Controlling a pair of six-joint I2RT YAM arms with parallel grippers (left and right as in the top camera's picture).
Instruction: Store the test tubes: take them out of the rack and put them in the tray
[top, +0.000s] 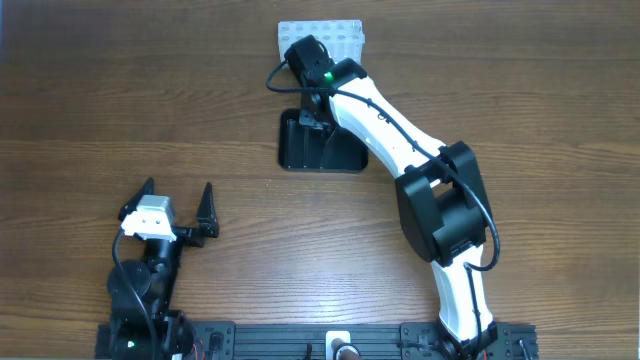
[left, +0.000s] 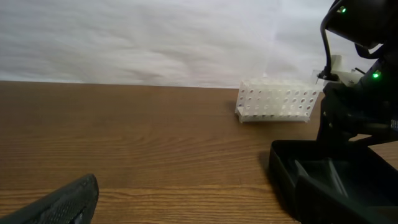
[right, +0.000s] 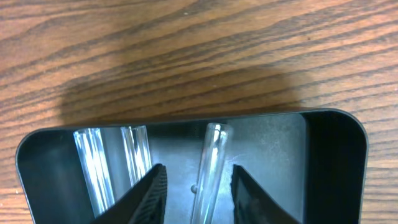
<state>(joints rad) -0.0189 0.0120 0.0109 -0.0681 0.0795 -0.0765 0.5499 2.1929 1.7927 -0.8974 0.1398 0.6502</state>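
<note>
The white test tube rack stands at the far side of the table; I cannot tell whether tubes are left in it. Just in front of it lies the black tray. My right gripper hangs low over the tray. Its fingers are apart, wider than the clear test tube between them. Two more tubes lie side by side in the tray. My left gripper rests open and empty near the front left, far from the tray.
Bare wooden tabletop surrounds the rack and tray. A white wall rises behind the table's far edge. The right arm stretches diagonally from the front right to the tray.
</note>
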